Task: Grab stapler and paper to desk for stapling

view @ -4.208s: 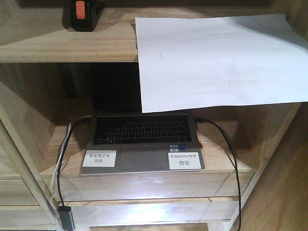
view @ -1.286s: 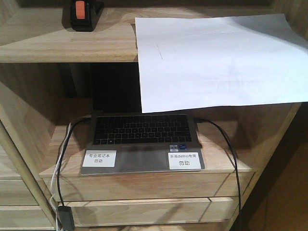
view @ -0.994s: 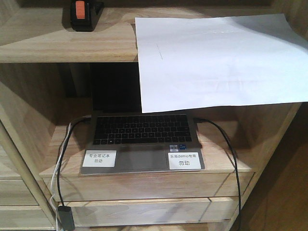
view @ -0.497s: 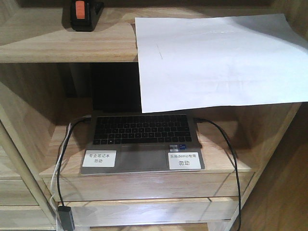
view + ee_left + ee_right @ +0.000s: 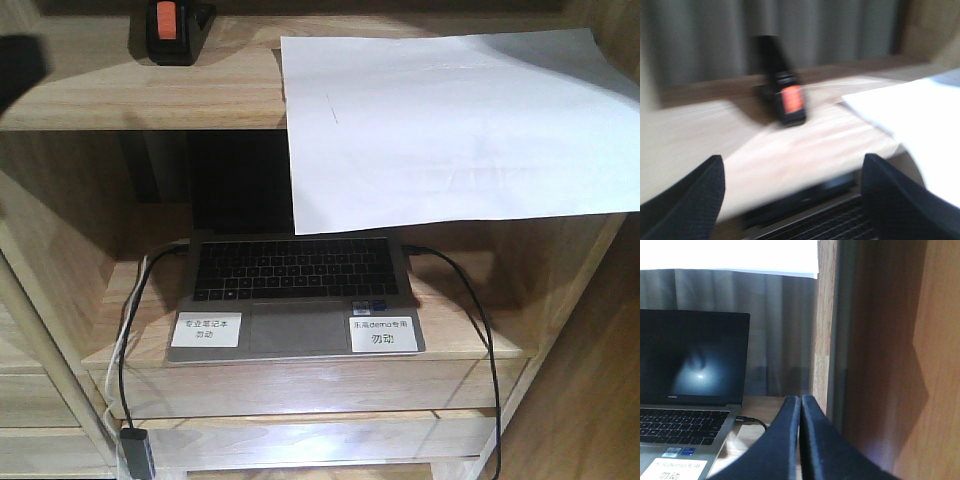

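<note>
Pick-up stage: the small black stapler with orange-red patch is faced by the left gripper, fingers parted; the right gripper is seen pressed closed, empty. A forward reach is judged needed.

Ahead of the left end effector, the stapler looks like black plastic with an orange-red patch, on a shelf of pale, matt, grained wood. Right of it lies smooth white paper. Left of the matt black right end effector, the laptop has a glossy screen.
</note>
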